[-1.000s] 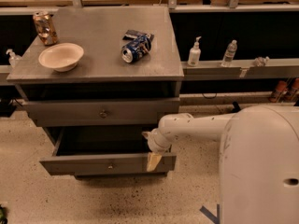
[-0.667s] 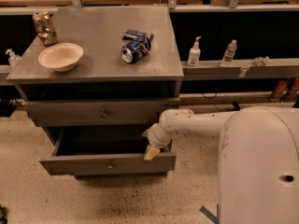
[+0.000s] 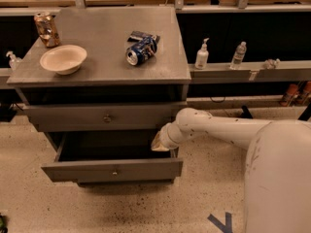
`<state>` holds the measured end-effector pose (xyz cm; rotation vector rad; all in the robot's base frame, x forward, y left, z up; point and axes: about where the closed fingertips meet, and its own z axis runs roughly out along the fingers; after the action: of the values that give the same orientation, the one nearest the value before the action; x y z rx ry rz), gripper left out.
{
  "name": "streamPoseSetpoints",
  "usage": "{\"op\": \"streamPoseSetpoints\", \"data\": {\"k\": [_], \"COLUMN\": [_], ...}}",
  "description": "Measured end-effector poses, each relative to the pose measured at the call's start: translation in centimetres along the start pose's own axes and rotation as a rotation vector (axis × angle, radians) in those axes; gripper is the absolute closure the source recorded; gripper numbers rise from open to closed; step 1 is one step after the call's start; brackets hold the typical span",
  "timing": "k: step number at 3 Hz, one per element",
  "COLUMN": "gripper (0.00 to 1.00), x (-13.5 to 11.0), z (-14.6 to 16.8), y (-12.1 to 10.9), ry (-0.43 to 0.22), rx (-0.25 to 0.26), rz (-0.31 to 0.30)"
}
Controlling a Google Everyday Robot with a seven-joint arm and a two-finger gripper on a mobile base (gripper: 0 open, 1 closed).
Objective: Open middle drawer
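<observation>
The middle drawer point(image 3: 115, 170) is a wide grey metal drawer with one small round knob. It stands pulled well out of the grey cabinet, and its dark inside point(image 3: 112, 147) shows. My gripper point(image 3: 159, 142) is at the end of the white arm, over the drawer's right rear corner and close to the cabinet's right side. It is above and behind the drawer front and holds nothing that I can see. The grey drawer above point(image 3: 107, 118) is nearly shut. A lower drawer is hidden under the open one.
On the cabinet top point(image 3: 104, 35) are a tan bowl point(image 3: 63, 58), a blue can lying on its side point(image 3: 141, 50) and a standing can point(image 3: 46, 29). Bottles point(image 3: 202, 55) stand on a ledge to the right. My white arm point(image 3: 272, 154) fills the lower right. The floor is speckled.
My gripper has risen from the right end of the drawer front to over the drawer's right rear corner. The drawer has stayed pulled out.
</observation>
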<state>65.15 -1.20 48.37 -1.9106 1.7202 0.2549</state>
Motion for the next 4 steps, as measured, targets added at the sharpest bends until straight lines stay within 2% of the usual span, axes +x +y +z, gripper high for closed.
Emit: {"op": "streamPoseSetpoints", "data": {"k": [1,2,3,4], "gripper": [1.0,1.0,1.0,1.0], "x": [0.0,0.5,1.4,1.6], "z": [-1.3,-0.5,1.8,4.8], "y": [0.1,0.2,0.5,1.2], "ry": [-0.016,-0.027,-0.036,-0.046], "rx": [-0.007,-0.045,-0.078,-0.113], "rz": [0.012,0.037,0.067,0.068]}}
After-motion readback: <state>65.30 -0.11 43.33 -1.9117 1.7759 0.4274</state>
